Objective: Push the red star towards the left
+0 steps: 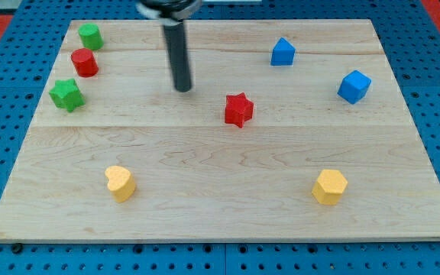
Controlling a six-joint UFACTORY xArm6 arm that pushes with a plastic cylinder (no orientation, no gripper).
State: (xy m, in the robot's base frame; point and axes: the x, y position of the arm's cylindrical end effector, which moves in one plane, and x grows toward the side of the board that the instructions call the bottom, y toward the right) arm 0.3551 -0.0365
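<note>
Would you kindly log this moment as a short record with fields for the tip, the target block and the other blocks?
tip: my tip on the wooden board, to the view's left of the target, apart from it
target: red star, near the centre
left cluster: green cylinder, red cylinder, green star
right: blue house-shaped block, blue cube
bottom: yellow heart, yellow hexagon

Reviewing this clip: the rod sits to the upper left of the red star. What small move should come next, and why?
Probably my tip should circle round to the view's right of the red star, staying clear of it. The tip now stands on the star's upper left, apart from it, so pushing from here would send the star right, not left. The path leftward looks open until the green star.
</note>
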